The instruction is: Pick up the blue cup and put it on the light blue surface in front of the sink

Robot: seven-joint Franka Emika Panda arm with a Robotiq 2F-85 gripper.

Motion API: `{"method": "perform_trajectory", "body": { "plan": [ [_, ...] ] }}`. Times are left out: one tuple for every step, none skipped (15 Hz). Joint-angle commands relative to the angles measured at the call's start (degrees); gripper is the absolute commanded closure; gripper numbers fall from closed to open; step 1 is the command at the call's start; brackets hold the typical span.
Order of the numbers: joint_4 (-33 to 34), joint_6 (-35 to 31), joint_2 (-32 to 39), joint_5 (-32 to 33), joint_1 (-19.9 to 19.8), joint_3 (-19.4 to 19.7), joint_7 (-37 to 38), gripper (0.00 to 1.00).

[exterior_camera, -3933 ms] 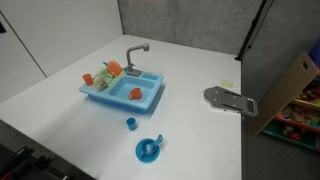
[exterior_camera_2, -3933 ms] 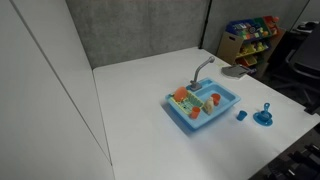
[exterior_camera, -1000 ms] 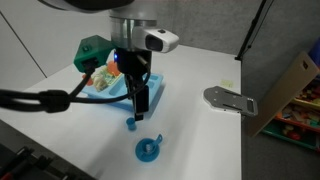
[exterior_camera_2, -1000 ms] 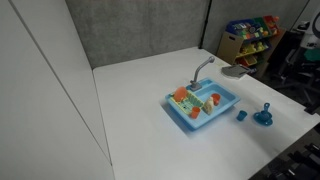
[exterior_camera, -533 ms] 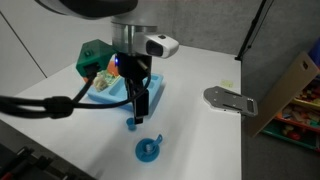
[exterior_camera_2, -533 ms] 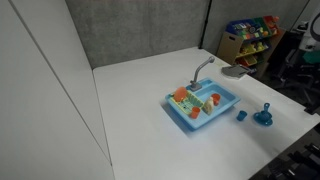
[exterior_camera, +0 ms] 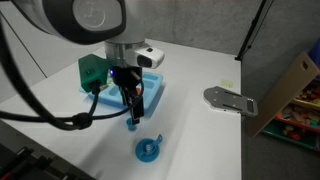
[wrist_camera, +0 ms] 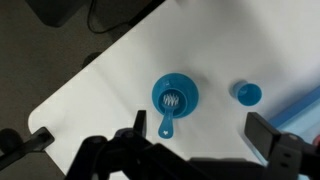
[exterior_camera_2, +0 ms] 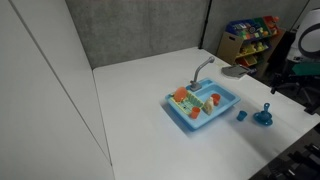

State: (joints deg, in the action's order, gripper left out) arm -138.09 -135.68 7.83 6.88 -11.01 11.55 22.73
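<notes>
The blue cup [exterior_camera: 131, 124] stands upright on the white table, just in front of the toy sink [exterior_camera: 154, 87]. It also shows in an exterior view [exterior_camera_2: 241, 115] and in the wrist view [wrist_camera: 248, 94]. My gripper [exterior_camera: 131, 110] hangs open and empty, pointing down well above the cup. In the wrist view the gripper [wrist_camera: 200, 126] is open, and the cup lies towards its right finger [wrist_camera: 263, 133]. The sink with its grey faucet [exterior_camera_2: 203, 66] and pale blue top [exterior_camera_2: 222, 105] shows fully in an exterior view. My arm hides much of it elsewhere.
A blue dish with a brush on it lies beside the cup, also seen in both exterior views [exterior_camera: 148, 150] [exterior_camera_2: 263, 117]. Toy dishes fill the sink's rack [exterior_camera_2: 183, 97]. A grey flat plate [exterior_camera: 230, 100] lies near the table's edge, with a shelf of toys [exterior_camera: 292, 85] beyond.
My arm has swung a little left and the gripper has come lower, closer over the blue cup. The cup, dish and sink have not moved.
</notes>
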Motion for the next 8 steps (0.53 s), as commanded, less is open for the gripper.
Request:
{"method": "perform_trajectory", "body": {
  "plan": [
    [-1.9,-5.9,1.7,0.6,1.8,-0.4,-2.2,0.0],
    [-2.0,-7.2,2.6,0.5,2.3,-0.4,-2.6,0.0],
    [-1.9,-8.4,3.6,0.5,2.8,-0.4,-2.8,0.0],
    [-1.6,-9.0,4.5,0.4,3.2,-0.5,-3.5,0.0],
    [-1.3,-9.7,5.6,0.5,3.6,-0.5,-4.1,0.0],
    [-1.0,-10.3,6.6,0.7,4.0,-0.5,-4.6,0.0],
    [-0.8,-10.9,7.6,1.0,4.4,-0.5,-5.4,0.0],
    [-0.5,-11.1,8.6,1.3,4.7,-0.5,-6.3,0.0]
  ]
}}
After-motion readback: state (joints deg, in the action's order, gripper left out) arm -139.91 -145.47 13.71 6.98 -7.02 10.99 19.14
